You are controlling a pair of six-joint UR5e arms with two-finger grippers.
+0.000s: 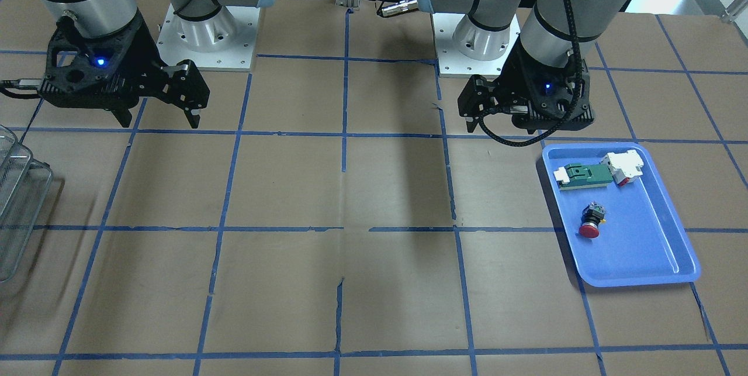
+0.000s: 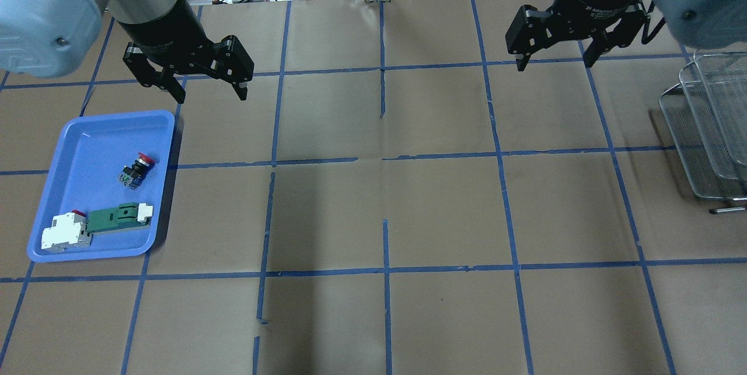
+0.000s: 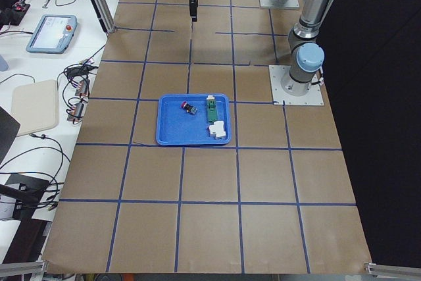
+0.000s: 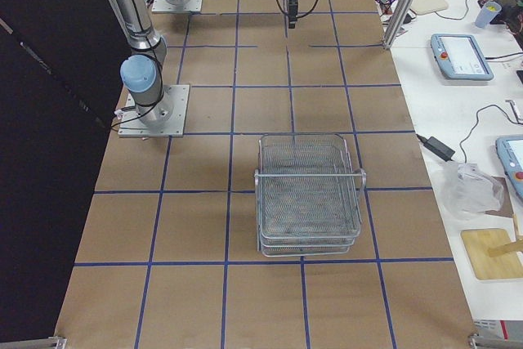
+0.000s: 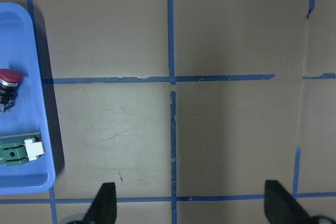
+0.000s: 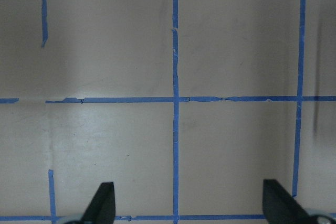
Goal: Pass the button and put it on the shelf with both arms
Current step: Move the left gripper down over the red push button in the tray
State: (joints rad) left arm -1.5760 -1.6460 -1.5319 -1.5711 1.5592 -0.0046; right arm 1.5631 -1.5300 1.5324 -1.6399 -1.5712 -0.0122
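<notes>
Found the button (image 2: 139, 168) inside the blue tray (image 2: 87, 142), on the robot's left side of the table (image 2: 443, 206). Saw it lying on its side on the tray floor, red cap turned away from the robot, black body turned toward the green flat part (image 2: 117, 218). Noted it apart from that part and from the white-and-red block (image 2: 64, 232), both placed along the tray's near edge; took these two for touching end to end, but could not be sure at this size. Saw the left gripper (image 2: 211, 97) hanging above the bare table beside the tray, toward the middle of the table, jaws wide apart with only paper below, touching neither tray nor button. Saw the right gripper (image 2: 554, 65) hanging above the table on the other side, jaws also wide apart and gripping nothing. Found the shelf (image 4: 309, 194) standing upright at the robot's right end of the table, near the right gripper but apart from it.
</notes>
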